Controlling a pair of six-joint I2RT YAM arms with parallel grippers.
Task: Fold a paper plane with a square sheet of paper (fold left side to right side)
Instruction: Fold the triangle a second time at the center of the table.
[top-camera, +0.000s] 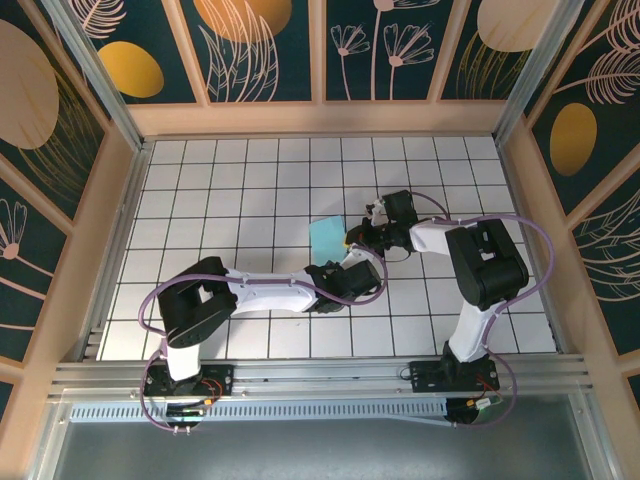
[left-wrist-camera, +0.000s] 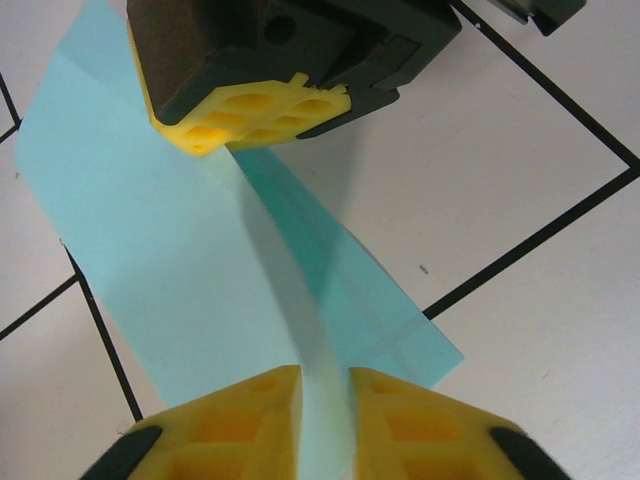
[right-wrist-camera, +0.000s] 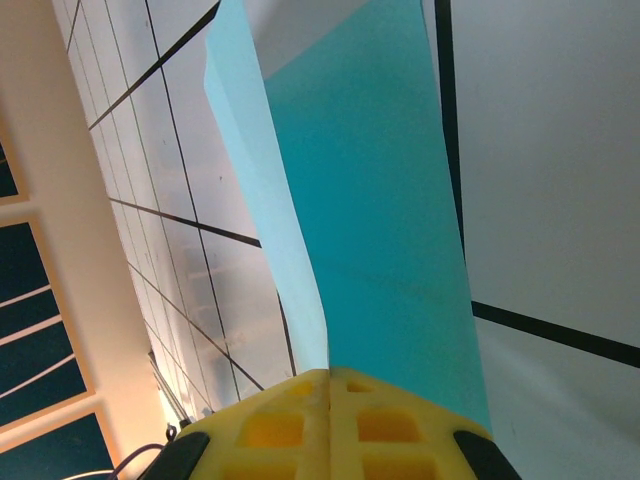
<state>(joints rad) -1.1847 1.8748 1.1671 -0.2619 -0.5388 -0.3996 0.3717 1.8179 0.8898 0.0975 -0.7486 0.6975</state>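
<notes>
The square sheet of paper (top-camera: 326, 237) is light cyan and lies near the table's middle, partly lifted. In the left wrist view the paper (left-wrist-camera: 150, 230) rests on the white tiles with one flap rising along a soft ridge. My left gripper (left-wrist-camera: 325, 420) has its yellow fingertips closed to a narrow gap, and the raised paper fills that gap. My right gripper (right-wrist-camera: 330, 385) is shut tight on the paper's edge (right-wrist-camera: 380, 230), which stands up from its tips. From above, the left gripper (top-camera: 360, 258) and right gripper (top-camera: 354, 239) meet at the paper's right side. The right gripper's yellow fingers (left-wrist-camera: 250, 115) sit at the paper's right edge.
White grid tiles (top-camera: 240, 190) cover the table, with wooden walls (top-camera: 120, 210) on the left, right and back. The left arm (top-camera: 260, 290) lies across the front tiles. The right arm (top-camera: 485, 265) bends in from the right.
</notes>
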